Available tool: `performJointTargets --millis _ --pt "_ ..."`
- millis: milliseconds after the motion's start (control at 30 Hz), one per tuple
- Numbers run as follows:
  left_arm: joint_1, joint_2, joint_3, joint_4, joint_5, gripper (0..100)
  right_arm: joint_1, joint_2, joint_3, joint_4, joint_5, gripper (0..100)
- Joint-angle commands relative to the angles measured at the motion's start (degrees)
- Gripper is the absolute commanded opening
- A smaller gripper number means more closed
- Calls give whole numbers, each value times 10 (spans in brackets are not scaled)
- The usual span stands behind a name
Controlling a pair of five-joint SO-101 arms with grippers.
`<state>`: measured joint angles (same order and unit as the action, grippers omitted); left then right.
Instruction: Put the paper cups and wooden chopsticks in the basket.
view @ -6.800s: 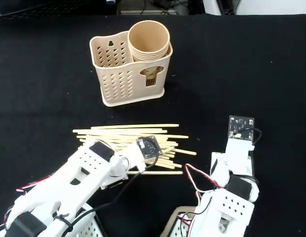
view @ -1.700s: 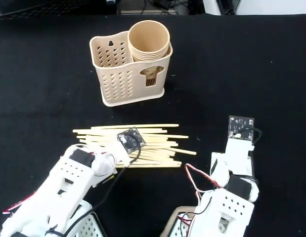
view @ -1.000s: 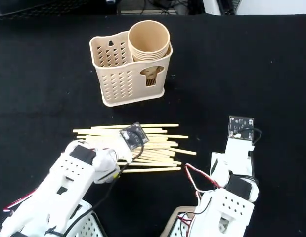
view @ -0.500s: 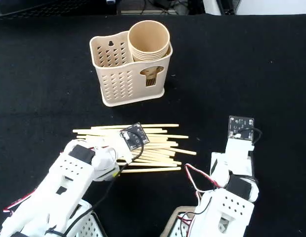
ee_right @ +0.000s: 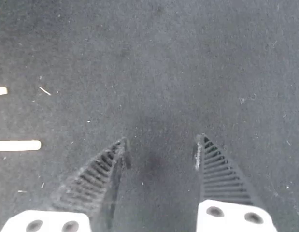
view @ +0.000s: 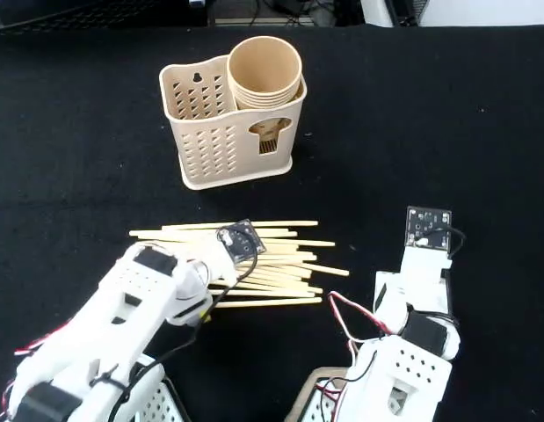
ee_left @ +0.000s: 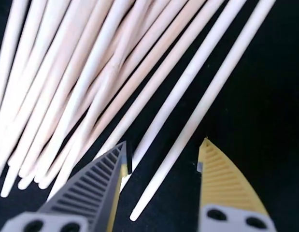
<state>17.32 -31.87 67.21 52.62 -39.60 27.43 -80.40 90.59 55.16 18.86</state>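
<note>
On the black worktop [view: 447,114], pale wooden chopsticks [view: 285,264] lie in a pile near the beige holed plastic basket [view: 210,145], which holds stacked tan paper cups [view: 264,66]. Up close, the left fingers [ee_left: 96,183] spread open around one stick [ee_left: 155,182]. The right fingers [ee_right: 217,169] gape over bare worktop.

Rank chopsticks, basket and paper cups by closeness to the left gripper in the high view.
1. Chopsticks: piled right under the left gripper.
2. Basket: farther back on the table.
3. Paper cups: stacked in the basket's right compartment, farthest.
</note>
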Motion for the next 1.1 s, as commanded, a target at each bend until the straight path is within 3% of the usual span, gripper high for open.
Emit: performJointTargets --millis 0,267,467,1067 --pt "-2 13 -24 -23 5 245 4 -7 -2 -12 4 222" --pt "8 18 -13 -18 4 242 4 -7 0 -12 4 222" --pt "36 13 -7 10 8 91 4 -7 0 -12 4 222" --pt "37 12 -37 76 6 95 4 -7 0 -12 4 222"
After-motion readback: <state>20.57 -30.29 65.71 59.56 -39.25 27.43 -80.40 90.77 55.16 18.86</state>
